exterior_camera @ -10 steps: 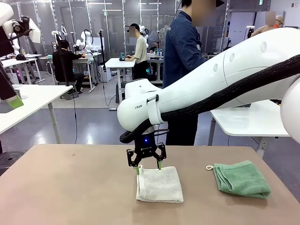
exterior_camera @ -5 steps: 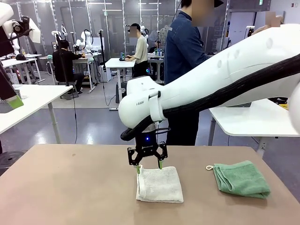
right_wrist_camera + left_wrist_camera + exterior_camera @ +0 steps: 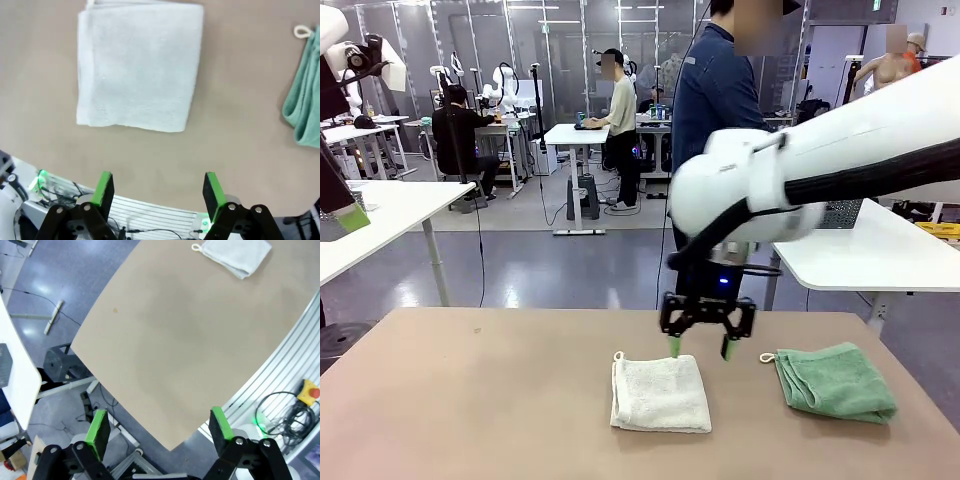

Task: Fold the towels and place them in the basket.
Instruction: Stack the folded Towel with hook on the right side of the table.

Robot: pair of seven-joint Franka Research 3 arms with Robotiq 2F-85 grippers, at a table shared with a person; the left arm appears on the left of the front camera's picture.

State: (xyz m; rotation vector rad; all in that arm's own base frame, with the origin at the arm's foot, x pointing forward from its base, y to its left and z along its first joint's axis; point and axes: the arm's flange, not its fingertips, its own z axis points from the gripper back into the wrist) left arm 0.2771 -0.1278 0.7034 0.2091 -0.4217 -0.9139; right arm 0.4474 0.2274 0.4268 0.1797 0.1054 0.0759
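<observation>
Two folded towels lie on the brown table (image 3: 470, 400). The cream-white towel (image 3: 660, 393) sits in the middle, and it shows again in the right wrist view (image 3: 137, 65) and far off in the left wrist view (image 3: 232, 255). The mint green towel (image 3: 835, 380), with a white corner loop, lies to its right (image 3: 302, 107). My right gripper (image 3: 702, 347) hangs open well above the table, over the gap between the two towels at their far edge, and holds nothing (image 3: 157, 187). High over the table's near corner, my left gripper (image 3: 159, 425) is open and empty. The basket is out of view.
A person in a dark blue shirt (image 3: 715, 110) stands at the far side of the table. White tables stand beyond at the left (image 3: 380, 215) and right (image 3: 860, 255). A red stop button (image 3: 311, 390) and cables lie below the table's near edge.
My right gripper has left the far edge of the cream-white towel and swung right toward the green towel. Both towels lie as before.
</observation>
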